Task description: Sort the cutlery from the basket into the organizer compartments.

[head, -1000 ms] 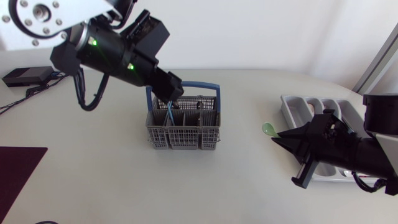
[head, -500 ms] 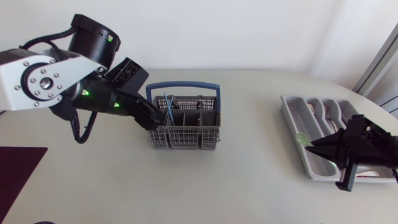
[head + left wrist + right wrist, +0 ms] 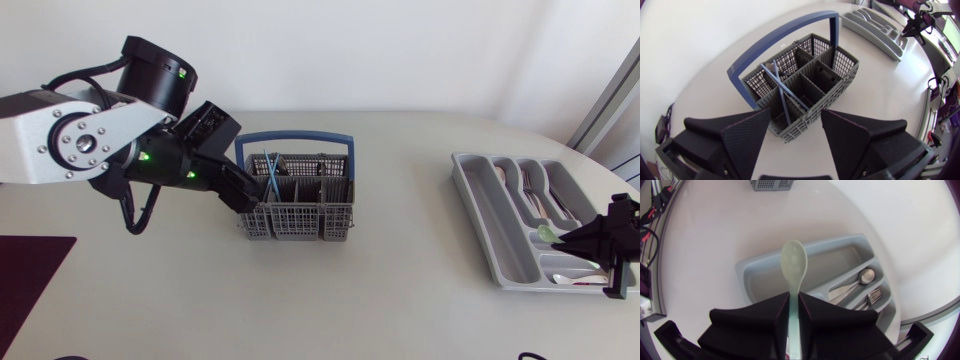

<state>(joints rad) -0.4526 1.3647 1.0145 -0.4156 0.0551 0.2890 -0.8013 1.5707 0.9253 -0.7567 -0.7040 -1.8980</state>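
The grey cutlery basket (image 3: 296,205) with a blue handle stands mid-table, and thin blue cutlery (image 3: 270,173) leans in its left compartments. My left gripper (image 3: 256,194) is open against the basket's left side. In the left wrist view the basket (image 3: 805,82) lies just ahead of the spread fingers (image 3: 742,140), with the blue cutlery (image 3: 782,95) inside. At the right edge my right gripper (image 3: 572,236) is shut on a pale green spoon (image 3: 545,234) over the grey organizer (image 3: 500,250). In the right wrist view the spoon (image 3: 792,262) sticks out ahead of the gripper (image 3: 794,302), above the organizer's large compartment (image 3: 765,282).
Metal spoons (image 3: 862,277) and forks (image 3: 873,298) lie in the organizer's narrow compartments. A dark mat (image 3: 25,280) sits at the table's front left corner, and a black box with cables (image 3: 40,125) at the back left.
My right arm has carried the green spoon rightward, from beside the organizer to over its near end. My left arm has dropped from above the basket to its left side.
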